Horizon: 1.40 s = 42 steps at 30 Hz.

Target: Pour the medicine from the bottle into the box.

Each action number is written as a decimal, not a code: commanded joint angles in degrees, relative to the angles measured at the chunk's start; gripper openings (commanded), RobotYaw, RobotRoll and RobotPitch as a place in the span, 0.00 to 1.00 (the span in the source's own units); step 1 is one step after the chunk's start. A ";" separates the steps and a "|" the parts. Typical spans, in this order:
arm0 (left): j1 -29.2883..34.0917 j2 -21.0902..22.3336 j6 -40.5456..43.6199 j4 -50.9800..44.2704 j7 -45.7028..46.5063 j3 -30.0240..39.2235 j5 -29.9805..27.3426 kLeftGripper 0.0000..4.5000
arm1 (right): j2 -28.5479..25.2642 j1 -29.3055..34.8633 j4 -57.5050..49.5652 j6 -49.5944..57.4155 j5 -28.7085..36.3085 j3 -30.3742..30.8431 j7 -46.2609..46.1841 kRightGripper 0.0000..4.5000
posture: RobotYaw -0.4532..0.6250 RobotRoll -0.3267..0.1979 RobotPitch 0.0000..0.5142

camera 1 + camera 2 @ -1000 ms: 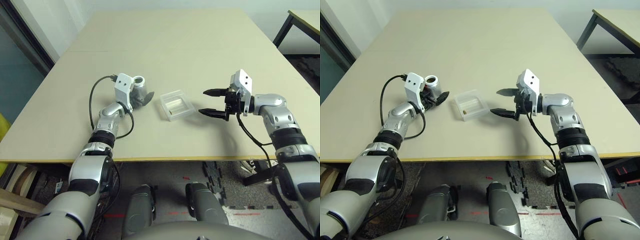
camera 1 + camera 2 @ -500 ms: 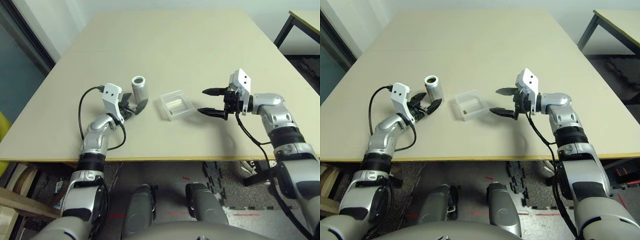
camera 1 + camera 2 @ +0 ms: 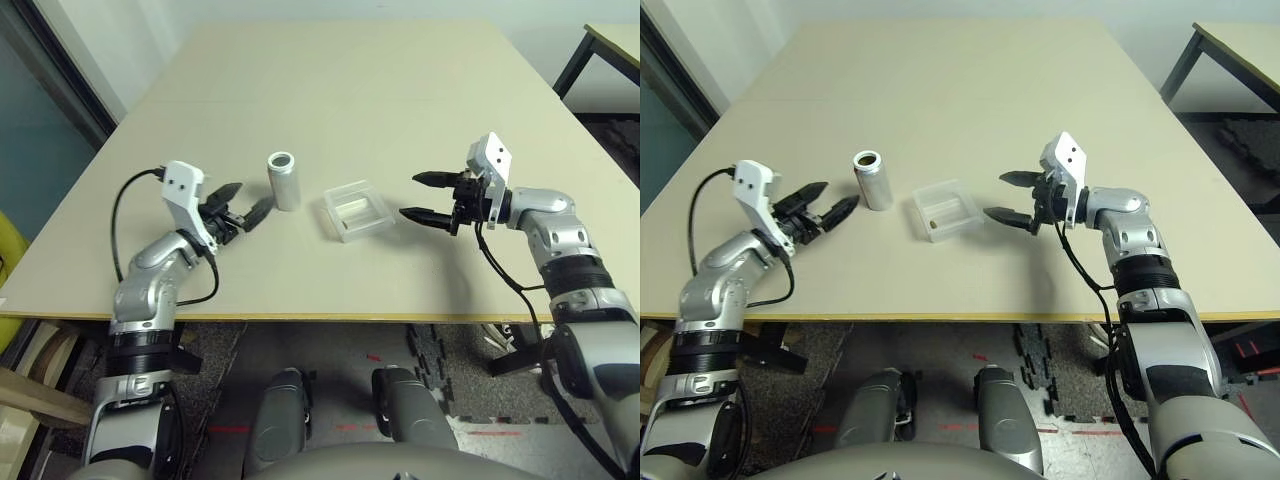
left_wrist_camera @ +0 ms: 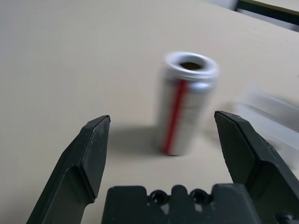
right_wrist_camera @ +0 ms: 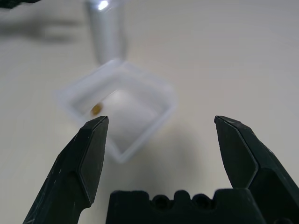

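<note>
Item: small silver-grey cylindrical bottle [image 3: 282,180] with red stripe, uncapped, upright on the beige surface [image 3: 340,80], left of centre, nearer the front edge than the back.
Item: shallow clear plastic square box [image 3: 355,210], just beside the bottle, one small yellowish piece inside.
Left hand [image 3: 240,205]: spread wide, empty, near the bottle, apart from it.
Right hand [image 3: 425,197]: spread wide, empty, beside the box.
Step, as judged: pour seemingly done, bottle set down. Next: arms clear away without tipping the bottle.

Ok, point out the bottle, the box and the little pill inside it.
bottle [image 3: 284,182], left eye view, on its silver side wall.
box [image 3: 357,210], left eye view, on its clear floor.
pill [image 5: 96,109], right wrist view, on the yellow-brown piece.
</note>
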 commanded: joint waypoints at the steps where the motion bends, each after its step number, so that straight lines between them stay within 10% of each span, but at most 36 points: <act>1: -1.45 1.79 -0.91 3.42 1.38 2.96 -0.80 1.00 | -1.12 2.17 -2.64 1.99 2.34 -3.90 -4.48 1.00 | 0.30 0.62 0.19; 23: -17.94 9.52 -12.42 32.80 0.38 4.43 3.13 1.00 | -5.11 4.27 2.02 -3.81 0.01 -14.38 -34.70 1.00 | 0.27 0.62 0.21; 42: -21.68 10.64 -16.93 41.69 0.12 4.38 3.57 1.00 | -8.26 4.76 9.80 -9.80 -1.31 -15.03 -38.29 1.00 | 0.27 0.62 0.20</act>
